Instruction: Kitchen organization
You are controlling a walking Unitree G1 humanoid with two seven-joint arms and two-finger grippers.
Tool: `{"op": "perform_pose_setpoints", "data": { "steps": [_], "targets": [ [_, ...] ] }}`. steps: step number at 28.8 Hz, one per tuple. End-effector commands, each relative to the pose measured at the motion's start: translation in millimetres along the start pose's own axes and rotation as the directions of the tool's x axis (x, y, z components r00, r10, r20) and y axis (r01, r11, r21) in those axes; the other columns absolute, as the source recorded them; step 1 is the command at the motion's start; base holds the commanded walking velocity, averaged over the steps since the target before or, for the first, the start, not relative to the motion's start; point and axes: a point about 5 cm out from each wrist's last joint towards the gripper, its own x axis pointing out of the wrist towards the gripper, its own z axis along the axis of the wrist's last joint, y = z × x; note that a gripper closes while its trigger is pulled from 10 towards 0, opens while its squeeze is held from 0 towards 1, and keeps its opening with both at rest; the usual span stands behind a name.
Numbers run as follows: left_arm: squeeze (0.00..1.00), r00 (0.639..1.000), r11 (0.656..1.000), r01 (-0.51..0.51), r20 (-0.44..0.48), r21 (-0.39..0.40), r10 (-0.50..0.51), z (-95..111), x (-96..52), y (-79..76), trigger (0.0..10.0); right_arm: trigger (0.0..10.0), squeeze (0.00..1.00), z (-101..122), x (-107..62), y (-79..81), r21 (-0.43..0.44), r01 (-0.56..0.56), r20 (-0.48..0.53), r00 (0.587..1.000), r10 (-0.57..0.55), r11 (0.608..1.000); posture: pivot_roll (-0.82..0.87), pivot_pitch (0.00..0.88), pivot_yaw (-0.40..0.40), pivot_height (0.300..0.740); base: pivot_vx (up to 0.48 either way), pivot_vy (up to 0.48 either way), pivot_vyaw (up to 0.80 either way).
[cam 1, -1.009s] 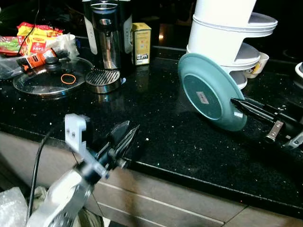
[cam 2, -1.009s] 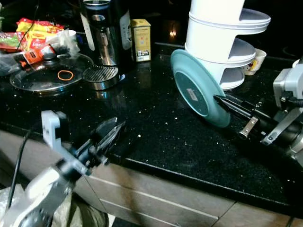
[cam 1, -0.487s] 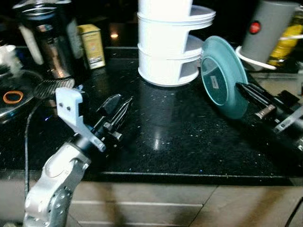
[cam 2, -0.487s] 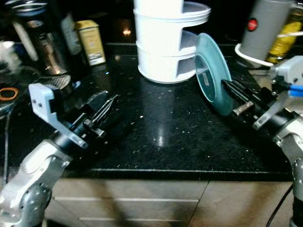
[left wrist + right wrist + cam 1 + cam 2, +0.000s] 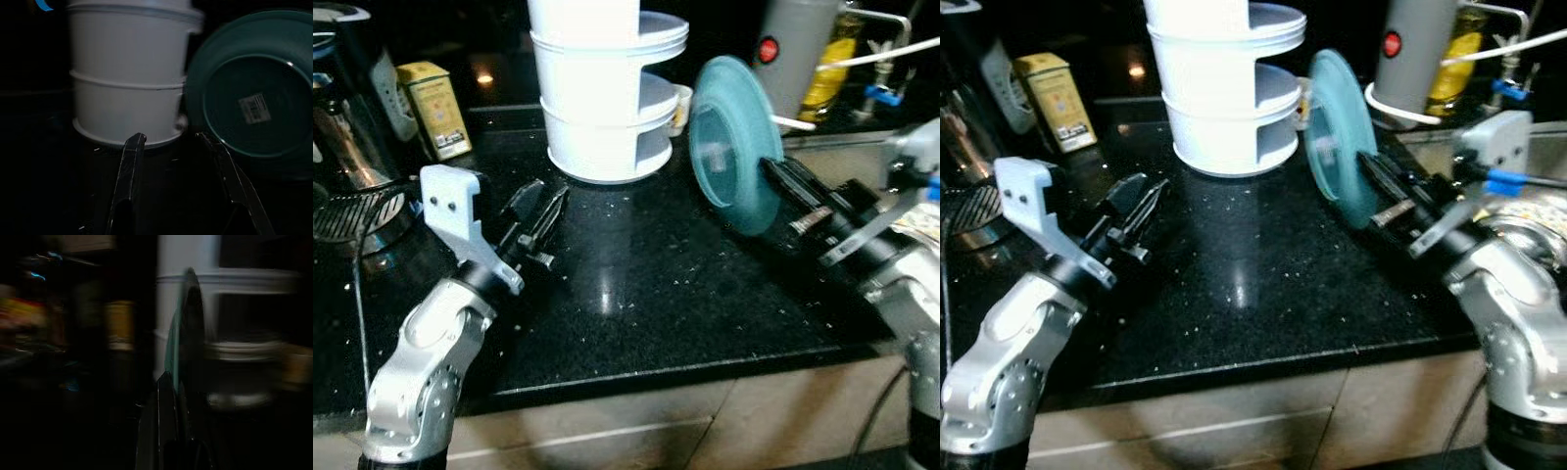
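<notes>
A teal plate [image 5: 729, 147] is held on edge above the black counter, its underside with a white sticker [image 5: 255, 108] facing my left. My right gripper [image 5: 773, 174] is shut on the plate's rim, coming in from the right. The plate [image 5: 182, 328] appears edge-on in the right wrist view. Just left of it stands a white tiered rack [image 5: 597, 98]. My left gripper [image 5: 548, 201] hovers low over the counter in front of the rack, fingers [image 5: 129, 166] a little apart with nothing between them.
A yellow box [image 5: 433, 96] and a steel coffee maker [image 5: 347, 98] stand at the back left. A grey kettle with a red button [image 5: 783, 54] and a yellow bottle [image 5: 832, 59] stand behind the plate. The counter's front edge [image 5: 656, 377] runs below.
The camera has swung right, so the rack and coffee maker slid left in view. The plate, still in my right gripper, sits higher and farther to the right of the rack. The left gripper rose slightly.
</notes>
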Motion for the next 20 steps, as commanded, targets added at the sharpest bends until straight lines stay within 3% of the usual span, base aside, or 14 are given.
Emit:
{"op": "perform_pose_setpoints", "data": {
  "steps": [1, 6, 10, 20],
  "targets": [
    [0.00, 1.000, 1.000, -0.006, -0.007, 0.014, 0.006, -1, 2.6, 1.3, 10.0, 10.0, 0.00, 2, 5.3, 10.2, 0.011, -0.034, 0.023, 0.999, 0.034, 0.999, 0.00, 0.000, 0.012, 0.740, 0.000, -0.412, 0.00],
    [0.00, 1.000, 1.000, -0.001, -0.008, 0.015, 0.001, -1, 4.2, 0.1, 10.0, 10.0, 0.00, -7, 13.9, 26.5, 0.032, -0.077, 0.022, 0.997, 0.077, 0.997, 0.00, 0.000, 0.013, 0.740, 0.000, -0.416, 0.00],
    [0.00, 1.000, 1.000, 0.010, -0.009, 0.012, -0.010, -1, 5.2, -1.8, 10.0, 10.0, 0.00, -9, 15.1, 27.9, 0.039, -0.070, 0.022, 0.997, 0.069, 0.997, 0.00, 0.000, 0.014, 0.740, 0.000, -0.416, 0.60],
    [0.00, 1.000, 1.000, 0.022, -0.012, 0.006, -0.022, -2, 5.5, -4.8, 10.0, 10.0, 0.00, -7, 16.9, 26.2, 0.041, -0.037, 0.030, 0.999, 0.036, 0.998, 0.00, 0.000, 0.014, 0.740, 0.000, -0.417, 0.00]
  ]
}}
